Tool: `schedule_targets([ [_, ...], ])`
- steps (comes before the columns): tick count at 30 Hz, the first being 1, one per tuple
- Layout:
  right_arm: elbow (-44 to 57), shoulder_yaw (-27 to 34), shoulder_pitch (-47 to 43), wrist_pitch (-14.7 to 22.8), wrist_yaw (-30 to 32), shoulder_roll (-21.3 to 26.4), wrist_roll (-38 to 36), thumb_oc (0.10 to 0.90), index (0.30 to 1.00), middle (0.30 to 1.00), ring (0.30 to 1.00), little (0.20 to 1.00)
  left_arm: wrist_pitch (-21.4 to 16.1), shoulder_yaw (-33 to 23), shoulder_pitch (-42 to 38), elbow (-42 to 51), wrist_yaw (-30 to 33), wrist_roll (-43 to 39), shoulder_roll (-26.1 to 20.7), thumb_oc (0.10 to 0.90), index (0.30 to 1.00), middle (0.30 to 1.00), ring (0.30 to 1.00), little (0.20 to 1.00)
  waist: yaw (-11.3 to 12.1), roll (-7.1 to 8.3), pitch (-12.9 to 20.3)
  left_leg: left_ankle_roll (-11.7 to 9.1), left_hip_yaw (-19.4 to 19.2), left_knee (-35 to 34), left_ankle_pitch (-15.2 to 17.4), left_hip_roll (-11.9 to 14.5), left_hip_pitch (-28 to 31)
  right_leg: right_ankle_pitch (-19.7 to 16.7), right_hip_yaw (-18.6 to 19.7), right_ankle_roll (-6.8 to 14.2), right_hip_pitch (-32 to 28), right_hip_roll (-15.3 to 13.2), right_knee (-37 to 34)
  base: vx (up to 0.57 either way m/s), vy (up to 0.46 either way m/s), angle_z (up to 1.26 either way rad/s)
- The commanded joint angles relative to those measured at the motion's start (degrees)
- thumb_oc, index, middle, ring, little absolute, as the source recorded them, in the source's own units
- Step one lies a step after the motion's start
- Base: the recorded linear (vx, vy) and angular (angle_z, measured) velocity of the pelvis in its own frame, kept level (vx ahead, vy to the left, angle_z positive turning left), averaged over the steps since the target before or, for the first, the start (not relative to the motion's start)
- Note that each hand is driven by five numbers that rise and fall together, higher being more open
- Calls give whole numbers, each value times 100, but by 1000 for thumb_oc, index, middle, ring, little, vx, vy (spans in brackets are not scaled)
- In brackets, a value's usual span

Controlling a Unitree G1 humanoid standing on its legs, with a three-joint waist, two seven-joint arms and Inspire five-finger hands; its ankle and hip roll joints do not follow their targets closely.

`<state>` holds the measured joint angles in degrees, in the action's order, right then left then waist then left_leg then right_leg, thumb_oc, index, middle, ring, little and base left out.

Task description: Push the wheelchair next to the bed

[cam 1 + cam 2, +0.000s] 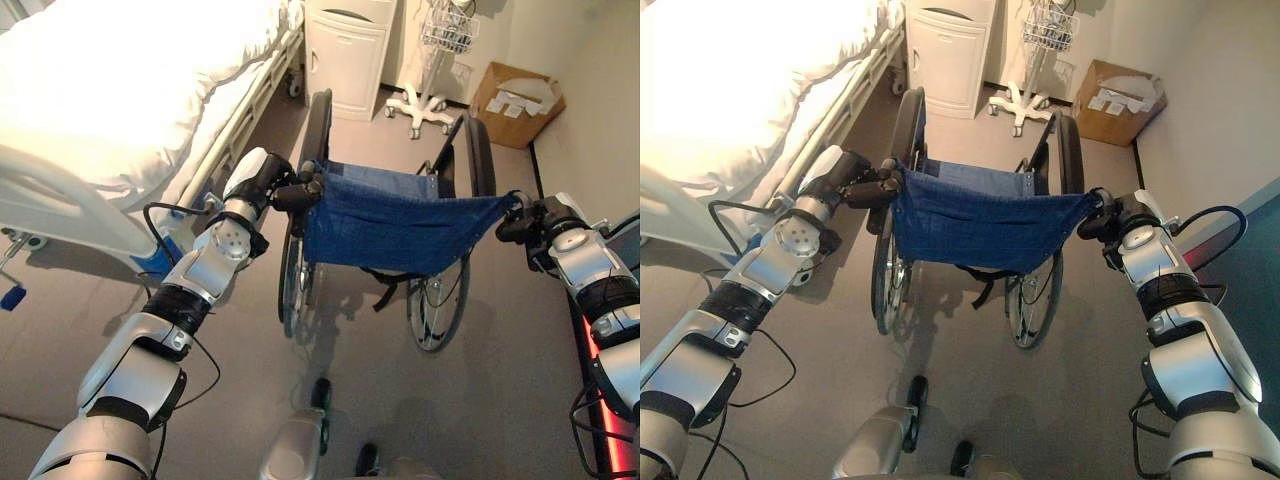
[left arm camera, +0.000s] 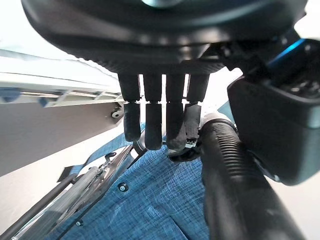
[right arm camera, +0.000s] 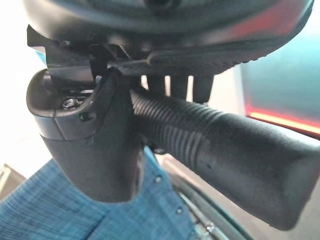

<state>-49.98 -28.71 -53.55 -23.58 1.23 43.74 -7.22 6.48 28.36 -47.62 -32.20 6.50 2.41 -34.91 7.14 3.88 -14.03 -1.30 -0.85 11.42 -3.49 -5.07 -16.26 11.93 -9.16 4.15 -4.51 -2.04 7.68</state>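
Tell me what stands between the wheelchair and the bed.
Nothing visible does. The wheelchair stands on bare floor right beside the bed, its left wheel near the bed's side rail. The left hand and right hand are each at a push handle.

The left hand [image 2: 165,90] hung over the wheelchair's blue fabric back [image 2: 150,200], its fingers [image 2: 152,127] curled closed, side by side. The ribbed black push handle [image 2: 235,185] ran just beside them. The bed's pale rail [image 2: 55,82] lay beyond.
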Motion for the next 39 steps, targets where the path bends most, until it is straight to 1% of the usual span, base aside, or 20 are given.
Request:
schedule_targets([
  [1, 939, -729, -768, 1178, -565, -750, 301, 400, 300, 300, 300, 300, 433, 503, 794, -409, -147, 194, 337, 400, 300, 300, 300, 300, 507, 123, -551, 361, 36, -91, 110, -52, -259, -977, 322, 352, -592, -218, 410, 148, 205, -42],
  [3, 969, -749, -797, 1213, -535, -767, 409, 400, 300, 300, 300, 300, 412, 446, 848, -373, -54, 148, 394, 400, 300, 300, 300, 300, 558, 159, -525, 400, 12, -166, 95, -58, -280, -1178, 352, 418, -634, -287, 617, 80, 171, -28],
  [5, 890, -734, -679, 1330, -474, -742, 418, 400, 300, 300, 300, 300, 386, 467, 936, -354, 65, 137, 530, 400, 300, 300, 300, 300, 545, 118, -431, 496, -22, -270, 108, -69, -220, -1524, 516, 467, -532, -230, 1312, 133, 202, -18],
  [6, 888, -726, -654, 1338, -463, -737, 406, 400, 300, 300, 300, 300, 382, 467, 954, -353, 83, 146, 556, 400, 300, 300, 300, 300, 536, 105, -417, 510, -25, -291, 117, -66, -195, -1586, 542, 482, -485, -211, 1456, 212, 230, 6],
  [7, 907, -696, -527, 1371, -449, -713, 377, 400, 300, 300, 300, 300, 407, 454, 1033, -332, 137, 136, 635, 400, 300, 300, 300, 300, 479, 15, -387, 543, 22, -371, 167, -41, -16, -1742, 556, 483, -176, -184, 1982, 249, 205, 11],
  [8, 953, -686, -440, 1354, -490, -692, 408, 400, 300, 300, 300, 300, 415, 425, 1123, -337, 183, 137, 714, 400, 300, 300, 300, 300, 404, -46, -388, 563, 80, -408, 208, -41, 151, -1705, 563, 443, 126, -179, 2173, 274, 196, 9],
  [11, 1087, -717, -387, 1240, -478, -679, 415, 400, 300, 300, 300, 300, 400, 389, 1213, -333, 215, 204, 759, 400, 300, 300, 300, 300, 255, -125, -468, 561, 209, -394, 275, -49, 392, -1523, 518, 339, 622, -177, 1954, 213, 29, -5],
  [12, 1167, -735, -407, 1144, -442, -677, 380, 400, 300, 300, 300, 300, 389, 375, 1230, -309, 216, 276, 734, 400, 300, 300, 300, 300, 125, -198, -587, 574, 367, -339, 353, -34, 571, -1452, 488, 266, 1206, -179, 1811, 243, -127, -16],
  [13, 1281, -745, -443, 972, -401, -640, 313, 400, 300, 300, 300, 300, 329, 386, 1207, -310, 194, 328, 676, 400, 300, 300, 300, 300, -86, -230, -773, 652, 558, -220, 506, -92, 710, -1627, 535, 237, 2017, -149, 1619, 226, -129, -8],
  [14, 1287, -749, -447, 960, -397, -636, 305, 400, 300, 300, 300, 300, 324, 386, 1205, -310, 189, 331, 669, 400, 300, 300, 300, 300, -115, -226, -796, 660, 582, -190, 538, -110, 723, -1629, 530, 239, 2054, -160, 1615, 267, -153, 17],
  [16, 1419, -747, -436, 733, -388, -522, 226, 400, 300, 300, 300, 300, 276, 419, 1184, -274, 102, 341, 616, 400, 300, 300, 300, 300, -350, -182, -935, 721, 802, -13, 783, -294, 920, -2071, 536, 316, 2615, -247, 1052, 329, -132, 59],
  [18, 1500, -719, -448, 538, -417, -415, 212, 400, 300, 300, 300, 300, 267, 468, 1139, -244, 2, 375, 629, 400, 300, 300, 300, 300, -517, -146, -985, 712, 1004, 6, 920, -432, 1162, -2171, 580, 379, 2696, -286, 186, 406, -145, 98],
  [21, 1558, -669, -546, 241, -521, -275, 209, 400, 300, 300, 300, 300, 260, 536, 1086, -150, -134, 429, 661, 400, 300, 300, 300, 300, -611, -154, -994, 662, 1204, -2, 1035, -521, 1417, -2184, 631, 412, 2479, -306, -517, 434, -183, 128],
  [24, 1612, -694, -591, 78, -580, -266, 250, 400, 300, 300, 300, 300, 282, 547, 1113, -50, -210, 470, 644, 400, 300, 300, 300, 300, -604, -76, -995, 665, 1126, 192, 1260, -527, 1516, -2196, 469, 392, 2390, -416, -344, 343, -213, 78],
  [27, 1546, -751, -640, 69, -615, -176, 116, 400, 300, 300, 300, 300, 191, 559, 1183, -9, -185, 421, 630, 400, 300, 300, 300, 300, -632, 1, -885, 718, 1115, 544, 1516, -616, 1377, -1981, 669, 337, 2251, -315, 250, 365, -251, 52],
  [31, 1554, -767, -723, 147, -697, -186, 187, 400, 300, 300, 300, 300, -48, 600, 1156, -44, -94, 391, 566, 400, 300, 300, 300, 300, -650, -17, -935, 524, 968, 555, 1624, -286, 1490, -1850, 465, 304, 2206, -450, 490, 310, -234, 36],
  [32, 1534, -769, -746, 184, -702, -159, 170, 400, 300, 300, 300, 300, -105, 615, 1164, -33, -59, 409, 572, 400, 300, 300, 300, 300, -665, -37, -936, 477, 952, 500, 1606, -221, 1548, -1810, 427, 280, 2199, -446, 500, 303, -182, 57],
  [34, 1532, -738, -776, 268, -645, -121, 130, 400, 300, 300, 300, 300, -164, 675, 1172, 46, 100, 436, 582, 400, 300, 300, 300, 300, -740, -132, -897, 302, 880, 314, 1543, 57, 1757, -1606, 284, 187, 2171, -406, 572, 324, -164, 20],
  [36, 1540, -704, -738, 316, -674, -112, 207, 400, 300, 300, 300, 300, -131, 691, 1166, 37, 133, 427, 606, 400, 300, 300, 300, 300, -782, -158, -880, 255, 849, 308, 1528, 161, 1813, -1529, 229, 143, 2152, -393, 617, 279, -129, 22],
  [39, 1604, -696, -579, 391, -684, -70, 222, 400, 300, 300, 300, 300, -49, 711, 1184, -46, 156, 417, 694, 400, 300, 300, 300, 300, -915, -205, -745, 78, 729, 302, 1222, 514, 2060, -1391, 70, 58, 2065, -366, 612, 337, -123, 34],
])
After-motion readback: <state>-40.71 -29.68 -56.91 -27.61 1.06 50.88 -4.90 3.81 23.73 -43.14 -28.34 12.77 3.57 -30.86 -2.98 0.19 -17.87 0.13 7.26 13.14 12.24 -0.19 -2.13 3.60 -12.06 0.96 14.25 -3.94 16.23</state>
